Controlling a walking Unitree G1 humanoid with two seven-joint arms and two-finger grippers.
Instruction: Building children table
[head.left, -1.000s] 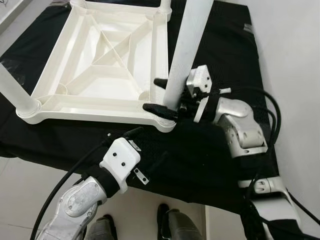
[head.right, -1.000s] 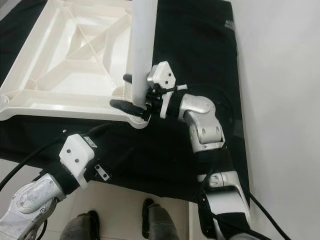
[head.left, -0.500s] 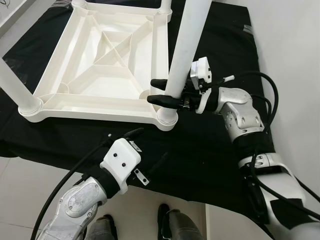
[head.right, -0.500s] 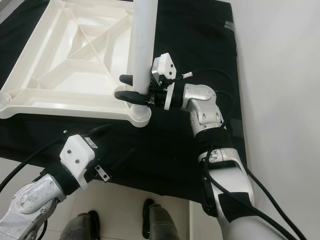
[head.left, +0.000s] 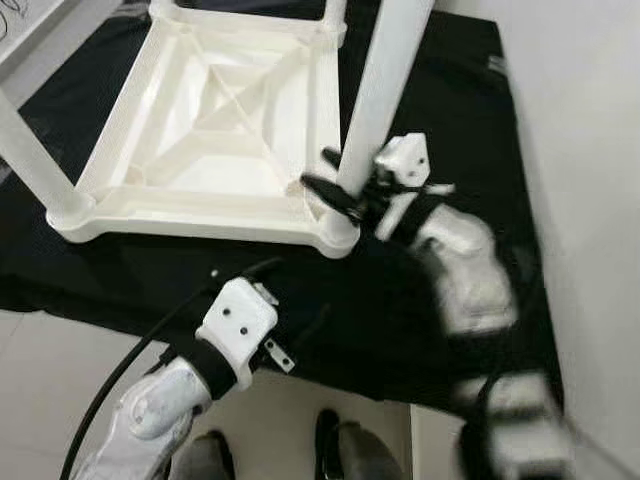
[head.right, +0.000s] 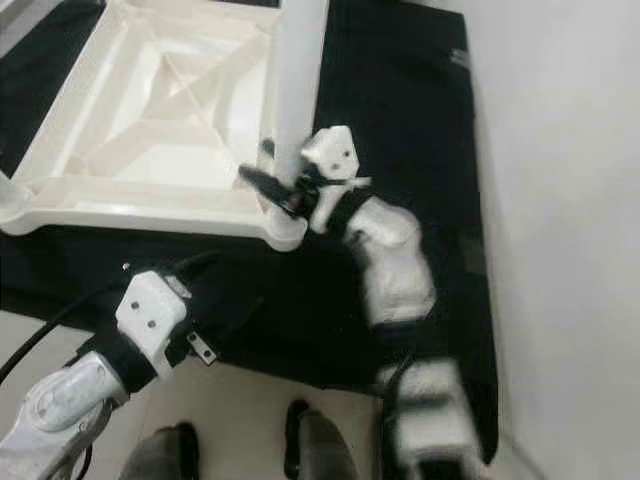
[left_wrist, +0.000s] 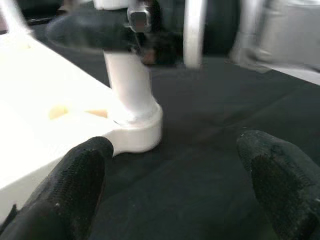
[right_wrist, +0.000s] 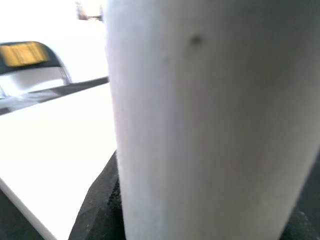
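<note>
Gripping the white table leg (head.left: 385, 95) just above its socket, the right gripper (head.left: 335, 195) has one black finger on either side of the tube — clenched on it, with the white wrist housing and the silver forearm trailing away behind, blurred. In the right wrist view the leg (right_wrist: 210, 120) stands hard up against the camera, a black finger (right_wrist: 97, 210) pressed along its lower edge.

The leg rises from the corner socket (head.left: 338, 232) directly beneath that claw. The socket belongs to the upturned white table top (head.left: 200, 205), which spreads away from the right gripper toward the robot's left, ribbed underside up, lying on a black cloth (head.left: 440, 110). A second leg (head.left: 30, 165) stands in the corner at the far left of the top, well apart from the right gripper.

The left gripper (left_wrist: 175, 185) hovers low over the black cloth, nearer the robot than the table top and short of the socket — its two black fingers (left_wrist: 75, 185) spread wide, holding nothing. Seen along them, the socket (left_wrist: 137, 132) and the foot of the leg sit ahead, between the fingertips and beyond them, with the right gripper's blurred finger crossing the leg above.

Two dark feet (head.left: 340, 450) show on the pale floor below the left arm.
</note>
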